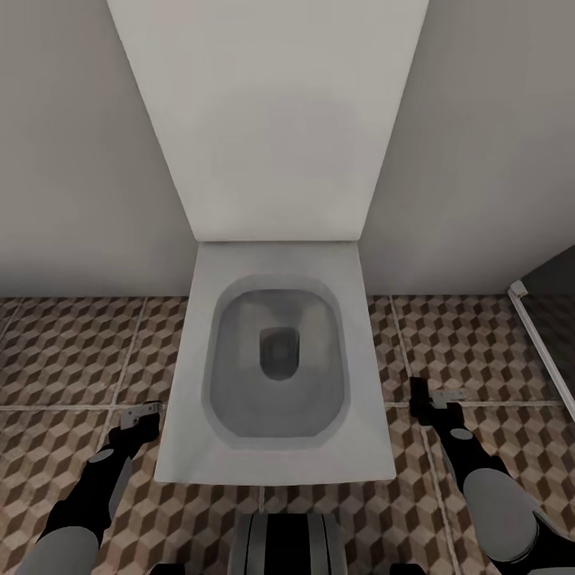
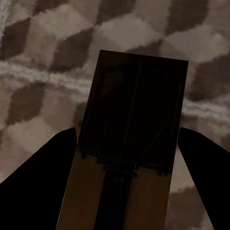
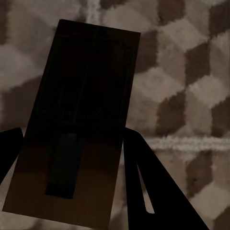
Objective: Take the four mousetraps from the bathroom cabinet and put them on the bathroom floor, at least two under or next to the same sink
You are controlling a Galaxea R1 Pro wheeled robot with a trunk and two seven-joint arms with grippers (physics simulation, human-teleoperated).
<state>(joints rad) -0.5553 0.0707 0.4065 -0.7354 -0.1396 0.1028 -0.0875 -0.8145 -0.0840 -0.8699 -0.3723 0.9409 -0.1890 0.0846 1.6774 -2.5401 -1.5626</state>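
Where the views differ: while the head view looks down on a white toilet (image 1: 275,359) and the tips of both arms, each wrist view shows close up a mousetrap that the head view barely resolves.
Left wrist view: a brown wooden mousetrap (image 2: 129,158) with dark metal parts sits between the two dark fingers (image 2: 43,182) of the left pincer (image 2: 127,191), held over the patterned tiles.
Right wrist view: a second mousetrap (image 3: 79,124), tilted, sits between the fingers (image 3: 153,191) of the right pincer (image 3: 72,177), above a pale grout line.
Pincer state: each is clamped on its mousetrap, the fingers pressed to the board's long edges.
Head view of the pincers: the left pincer (image 1: 142,415) is just beside the toilet's left edge, the right pincer (image 1: 438,397) near its right edge; what they grip is too small to make out there.
Surface: the bathroom floor (image 1: 72,359) has square tiles with a brown, beige and white cube pattern and pale grout.
Room: a plain pale wall (image 1: 72,160) stands behind the toilet, whose lid (image 1: 267,120) is raised against it; a dark panel with a white frame (image 1: 551,303) lies to the toilet's right.
Arm pose: both arms reach forward and down, one on each side of the toilet bowl, black wrists leading grey forearms.
Robot body: a grey and black part of the trunk (image 1: 287,543) shows just in front of the toilet's near edge.
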